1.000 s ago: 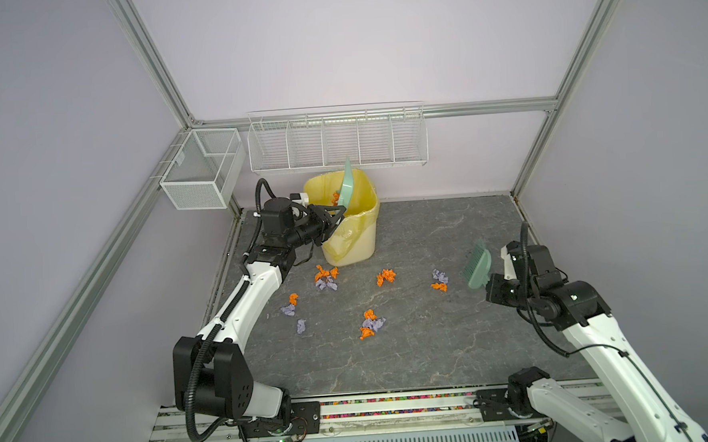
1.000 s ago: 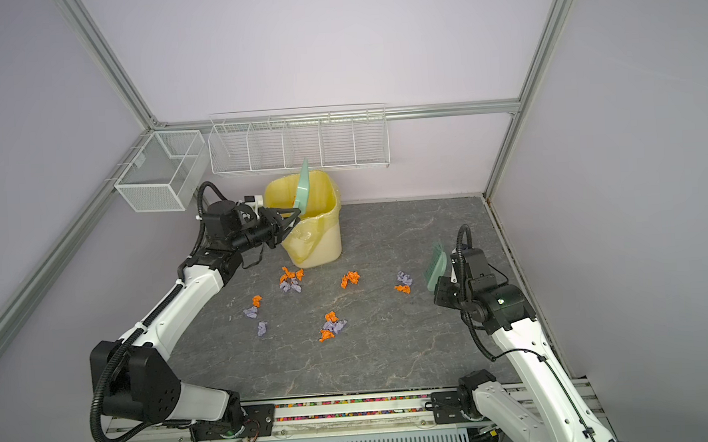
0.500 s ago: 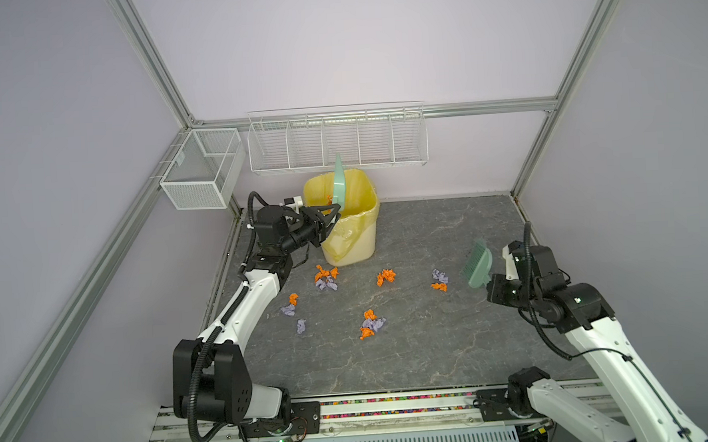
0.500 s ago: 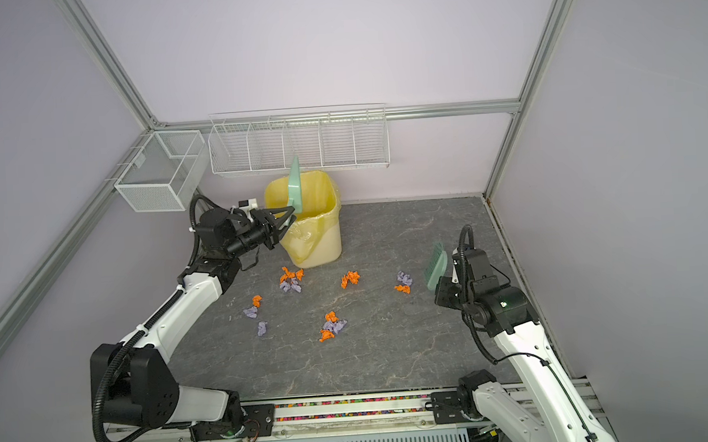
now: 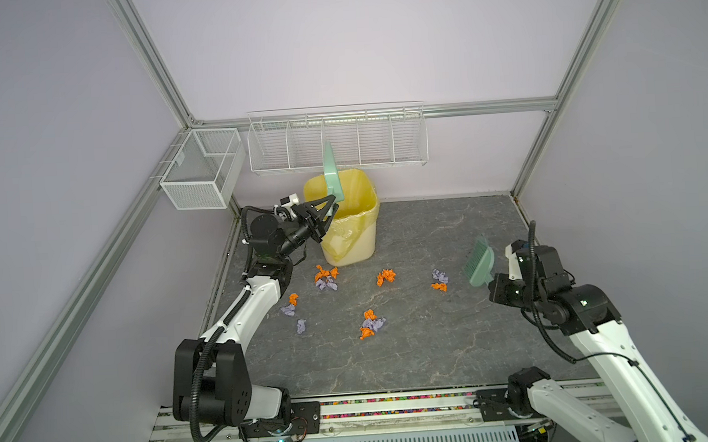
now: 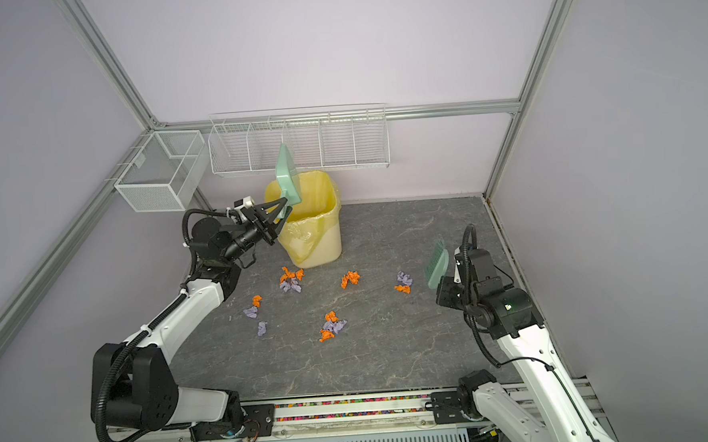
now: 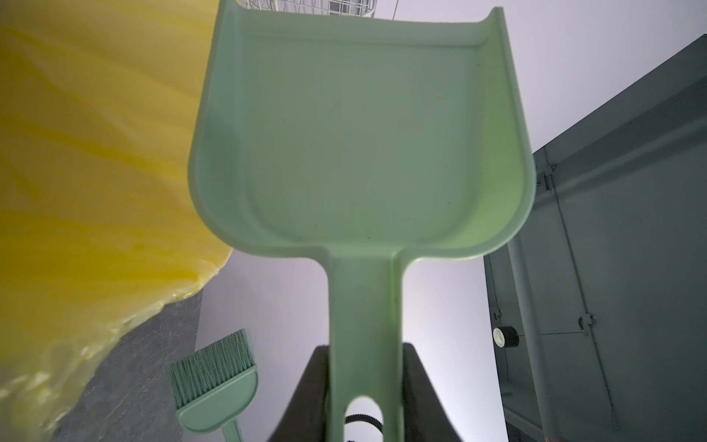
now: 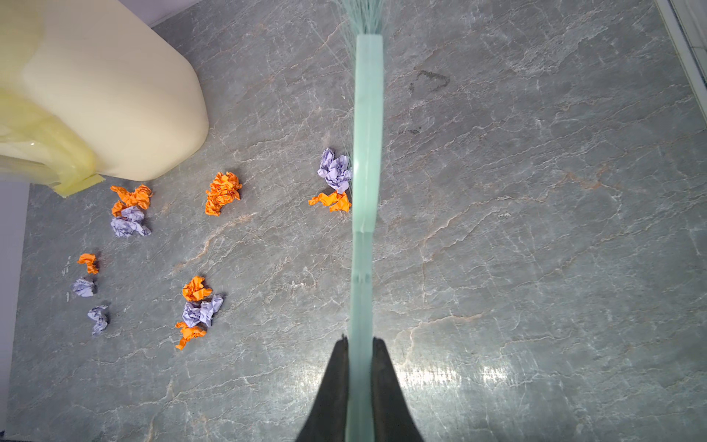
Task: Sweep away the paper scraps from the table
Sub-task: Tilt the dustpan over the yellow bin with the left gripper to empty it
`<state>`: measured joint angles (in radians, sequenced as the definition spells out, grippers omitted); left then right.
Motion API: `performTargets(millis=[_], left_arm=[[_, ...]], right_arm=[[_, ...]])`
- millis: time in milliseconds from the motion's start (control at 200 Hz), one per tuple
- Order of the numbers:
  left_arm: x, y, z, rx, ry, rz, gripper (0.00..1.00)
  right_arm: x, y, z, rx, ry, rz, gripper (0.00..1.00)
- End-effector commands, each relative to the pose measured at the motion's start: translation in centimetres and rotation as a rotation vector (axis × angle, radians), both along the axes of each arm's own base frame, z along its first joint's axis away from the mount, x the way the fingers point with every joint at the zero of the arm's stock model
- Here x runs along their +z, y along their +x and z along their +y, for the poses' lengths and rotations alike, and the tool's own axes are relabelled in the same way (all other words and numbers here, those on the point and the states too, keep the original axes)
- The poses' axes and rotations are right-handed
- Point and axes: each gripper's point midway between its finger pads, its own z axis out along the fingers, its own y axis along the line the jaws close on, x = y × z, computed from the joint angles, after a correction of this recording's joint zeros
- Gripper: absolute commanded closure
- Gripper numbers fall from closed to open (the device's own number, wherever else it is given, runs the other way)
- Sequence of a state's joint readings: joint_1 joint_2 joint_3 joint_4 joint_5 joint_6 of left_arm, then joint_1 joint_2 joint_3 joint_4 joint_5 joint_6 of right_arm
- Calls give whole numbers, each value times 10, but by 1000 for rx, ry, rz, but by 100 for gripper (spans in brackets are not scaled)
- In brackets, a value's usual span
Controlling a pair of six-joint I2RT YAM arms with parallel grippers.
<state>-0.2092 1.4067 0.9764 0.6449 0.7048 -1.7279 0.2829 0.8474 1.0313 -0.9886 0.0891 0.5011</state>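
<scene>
1. Pinched dustpan (image 5: 332, 177) handle in left end effector (image 5: 329, 210), pan upright at yellow bin (image 5: 355, 234) rim.
2. Clamped brush (image 5: 480, 266) handle in right end effector (image 8: 360, 346), bristles up.
3. Found paper scraps (image 5: 371, 323) strewn on counter (image 5: 434, 351) before bin.

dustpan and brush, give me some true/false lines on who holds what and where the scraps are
1. The left claw is shut on the dustpan handle. True.
2. The dustpan's pan is loaded. False: it is empty in the left wrist view; the paper scraps lie on the table.
3. The right claw is shut on the brush. True.
4. The yellow bin lies tipped on its side. False: it stands upright.
5. Every scrap is orange. False: some are lilac.
</scene>
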Motion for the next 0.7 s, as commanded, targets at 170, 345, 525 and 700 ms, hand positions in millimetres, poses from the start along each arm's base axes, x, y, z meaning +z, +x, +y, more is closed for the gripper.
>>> performTargets(millis=[170,345,525,700], left_arm=[[22,-10,2,-22,-48,-58,100],[19,-29,3,-26,27,-75,100],[3,-51,6,-16,178,-68,100],[13,-70,11,0,300,-126,100]], right_arm=[[11,-8,-5,-14,-3,-15,93],[16,-13,-14,-5,-70,4,93],[14,-15,-13,29,-99,50,93],[14,-16,-15,40,-121,60,93]])
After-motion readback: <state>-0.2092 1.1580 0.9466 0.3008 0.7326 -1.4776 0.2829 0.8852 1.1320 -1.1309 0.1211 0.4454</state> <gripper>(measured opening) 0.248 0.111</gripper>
